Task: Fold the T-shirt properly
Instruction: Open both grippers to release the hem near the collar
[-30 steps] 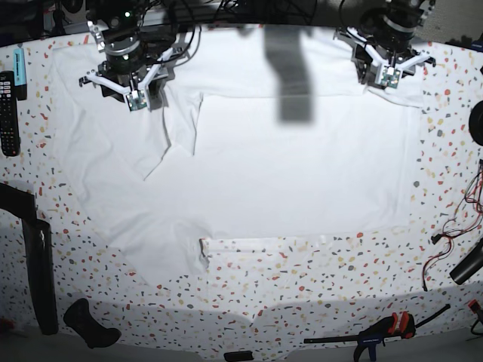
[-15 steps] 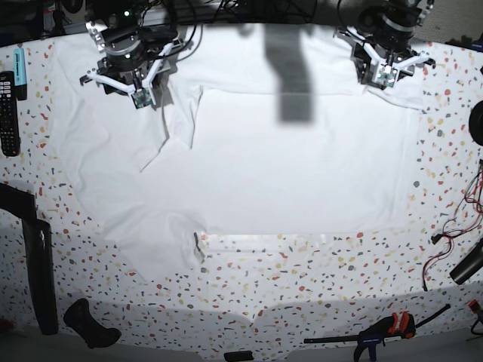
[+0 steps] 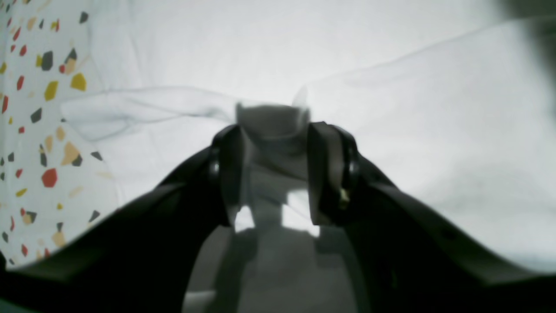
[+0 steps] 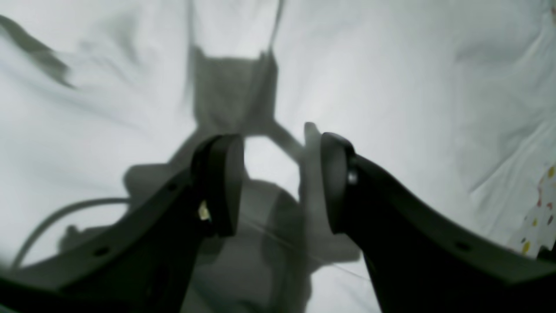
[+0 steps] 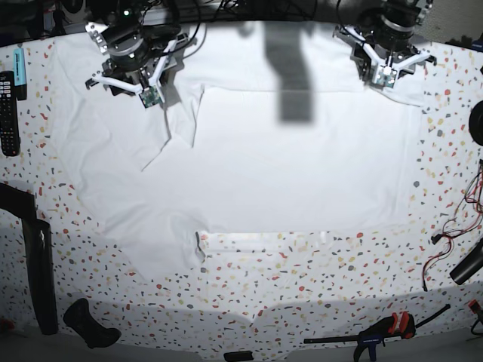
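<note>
Base view shows both my arms reaching in from the far side of the white bench with coloured speckles [image 5: 302, 290], wrists bent so each tool points down at the cloth. My left tool [image 5: 385, 72] hangs over the far corner of the large plain white short-sleeved cloth T-shirt [image 5: 287, 166] on that view's right. My right tool [image 5: 147, 94] hangs over the far corner on the view's left, just beside a folded-over flap of the cloth. Through the left wrist camera, my left tool [image 3: 271, 130] has its jaws apart, released, with shadowed white cloth [image 3: 434, 130] below the gap and speckled bench [image 3: 39, 108] off to one side. Through the right wrist camera, my right tool [image 4: 278, 143] also stands released above wrinkled cloth [image 4: 391, 65]. A pale strip lies along the inner face of one finger [image 4: 334, 182], and I cannot tell what it is. The T-shirt lies spread flat over the middle and far part of the bench, its long axis running across from one arm to the other. I cannot tell which way its collar points.
</note>
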`<move>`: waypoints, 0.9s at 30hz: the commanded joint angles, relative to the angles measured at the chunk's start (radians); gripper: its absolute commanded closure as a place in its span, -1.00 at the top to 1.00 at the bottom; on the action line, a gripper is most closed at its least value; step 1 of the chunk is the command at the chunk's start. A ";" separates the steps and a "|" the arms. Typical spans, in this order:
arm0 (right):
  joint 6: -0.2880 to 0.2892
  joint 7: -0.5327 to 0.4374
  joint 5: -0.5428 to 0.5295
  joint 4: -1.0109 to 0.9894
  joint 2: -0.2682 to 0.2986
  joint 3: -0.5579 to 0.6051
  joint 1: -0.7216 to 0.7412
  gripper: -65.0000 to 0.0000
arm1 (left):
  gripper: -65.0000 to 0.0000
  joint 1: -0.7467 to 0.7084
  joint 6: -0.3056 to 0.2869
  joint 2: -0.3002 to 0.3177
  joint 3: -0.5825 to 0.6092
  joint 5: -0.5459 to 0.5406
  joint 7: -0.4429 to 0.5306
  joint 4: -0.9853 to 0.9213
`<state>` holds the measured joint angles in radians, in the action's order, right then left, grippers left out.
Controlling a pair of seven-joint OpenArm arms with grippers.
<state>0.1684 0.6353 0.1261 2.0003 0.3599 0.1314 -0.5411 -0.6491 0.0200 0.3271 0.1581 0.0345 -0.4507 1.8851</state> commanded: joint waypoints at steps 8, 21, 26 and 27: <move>0.000 0.010 0.002 0.106 0.005 -0.002 -0.002 -0.11 | -0.24 -0.011 -0.005 0.005 0.000 0.016 0.003 0.053; -0.001 -0.006 0.111 0.128 0.005 -0.002 -0.002 -0.11 | -0.24 0.032 0.085 0.006 0.000 0.151 -0.006 0.071; -0.006 -0.006 0.110 0.128 0.005 -0.002 -0.001 -0.11 | -0.24 0.119 0.085 0.006 0.000 0.149 -0.080 0.097; -0.006 -0.007 0.109 0.128 0.005 -0.002 -0.002 -0.11 | -0.24 0.140 0.085 0.006 0.000 0.149 -0.096 0.097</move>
<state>0.1684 0.6514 0.2310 2.1075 0.3607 0.1314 -0.5404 -0.5098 0.0948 0.3264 0.1596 0.1753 -0.5671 1.9598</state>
